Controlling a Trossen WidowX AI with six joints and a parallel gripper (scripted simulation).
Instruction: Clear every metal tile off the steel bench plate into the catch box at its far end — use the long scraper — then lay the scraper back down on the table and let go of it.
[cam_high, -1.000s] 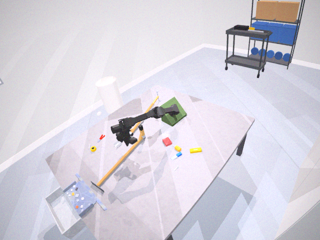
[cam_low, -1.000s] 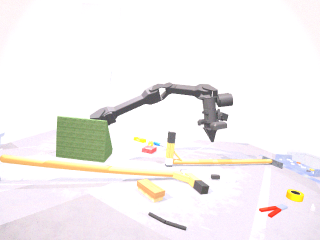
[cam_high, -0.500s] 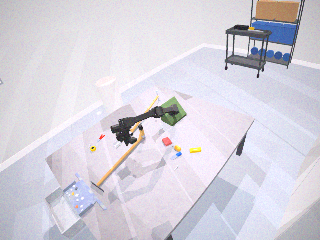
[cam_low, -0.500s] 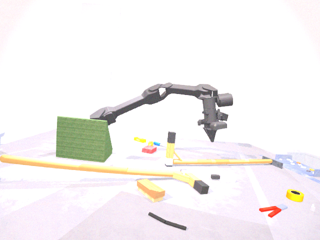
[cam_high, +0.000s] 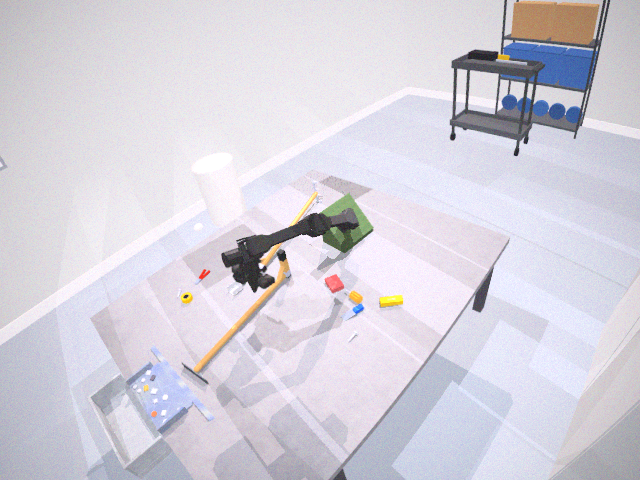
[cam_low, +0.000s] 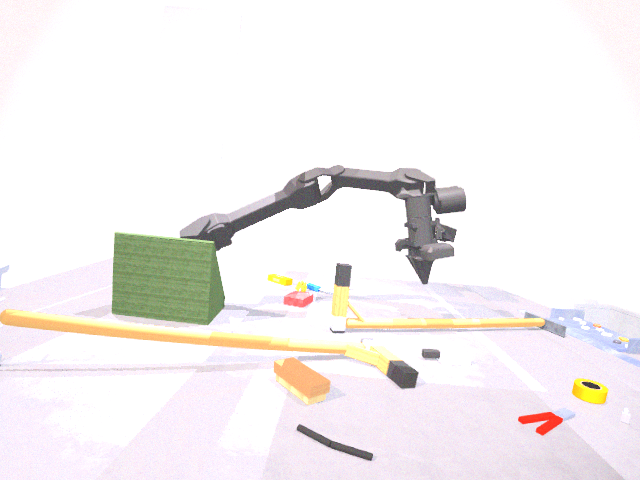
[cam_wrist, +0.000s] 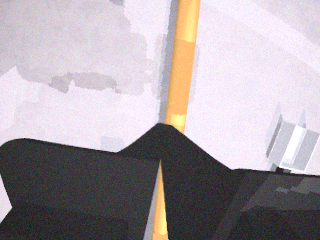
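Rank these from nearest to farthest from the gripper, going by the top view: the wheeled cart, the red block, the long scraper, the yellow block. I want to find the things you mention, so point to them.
1. Long scraper (cam_high: 232, 329) (cam_low: 444, 323) (cam_wrist: 182, 75), right by the gripper (cam_high: 255, 288) (cam_low: 424, 281) (cam_wrist: 163, 131)
2. Red block (cam_high: 334, 283) (cam_low: 298, 299), to its right in the picture
3. Yellow block (cam_high: 391, 300) (cam_low: 279, 279), farther right
4. Wheeled cart (cam_high: 493, 66), upper right, off the table

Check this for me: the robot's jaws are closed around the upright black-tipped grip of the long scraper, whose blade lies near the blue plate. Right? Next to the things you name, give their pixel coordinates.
Not quite: the jaws are shut on nothing, above the table (cam_high: 392, 361) and away from that grip (cam_low: 341, 297), as the exterior view shows.
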